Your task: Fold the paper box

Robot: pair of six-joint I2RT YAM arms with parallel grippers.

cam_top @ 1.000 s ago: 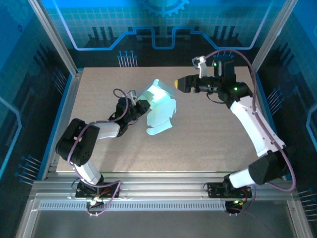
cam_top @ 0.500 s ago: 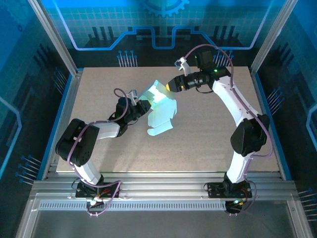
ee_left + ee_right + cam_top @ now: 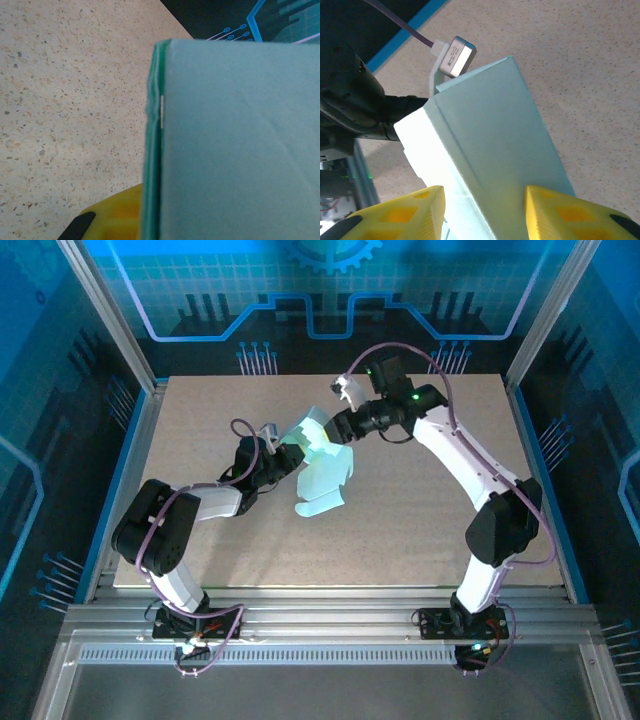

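The paper box is pale mint card, partly folded, with one panel raised and a flap trailing on the table. My left gripper is shut on its left edge. In the left wrist view the card stands edge-on against one yellow finger, and the other finger is hidden behind it. My right gripper has come in from the upper right. Its yellow fingers stand apart on either side of the raised panel, open, with the right finger close to the panel's edge.
The speckled tabletop stretches out around the box, framed by aluminium rails at the near edge. The left arm's black wrist and its silver camera module sit just left of the box.
My right arm has swung left from the far right until its fingers straddle the raised panel, and its jaws have narrowed. The left arm keeps its grip and has not moved.
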